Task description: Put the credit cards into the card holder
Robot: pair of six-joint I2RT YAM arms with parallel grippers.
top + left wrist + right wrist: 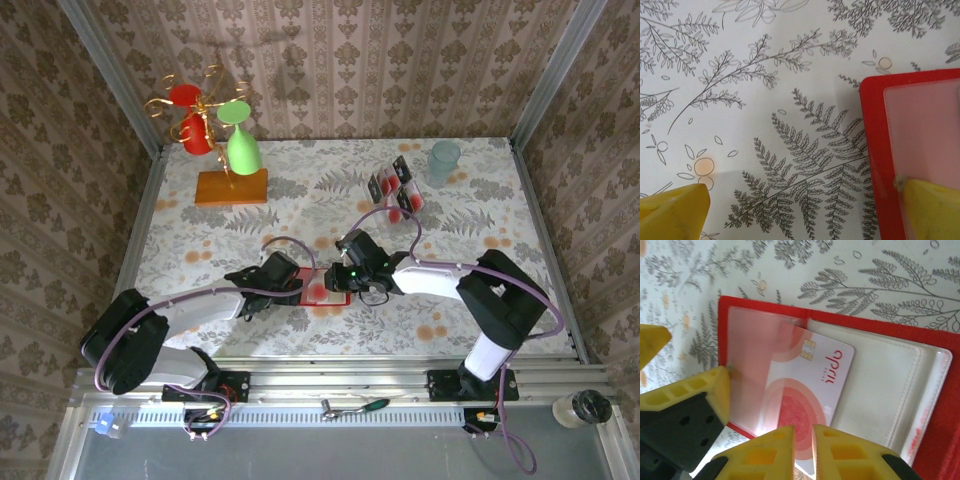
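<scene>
**Card Being Fed Aslant While the Holder Is Being Pinned**

The left gripper (802, 186) is being held spread wide. One finger (932, 210) is being pressed onto the card holder's (875, 150) near-left edge, and the other is being rested on the bare table (765, 100) beside it. The holder is being kept open flat at the table's near centre. The right gripper (811, 432) is being pressed almost together, and the credit card (807, 380) is lying loose in the holder below its parted fingers. The card is tilted, with its far corner being tucked under the clear pocket (747, 355).

Because the card is being fed aslant, its corner is likely to be jammed against the pocket seam. The thin card could also be slipped from so shallow a pinch, or the holder dragged if the pinning finger is lifted.

The left arm (190, 305) is being stretched low from the near left toward the centre. The right arm (440, 275) is being folded at its elbow and reached leftward, its wrist tipped down. The other credit cards (392, 183) are being left standing in the clear rack (405, 178), well apart at the far right.
</scene>
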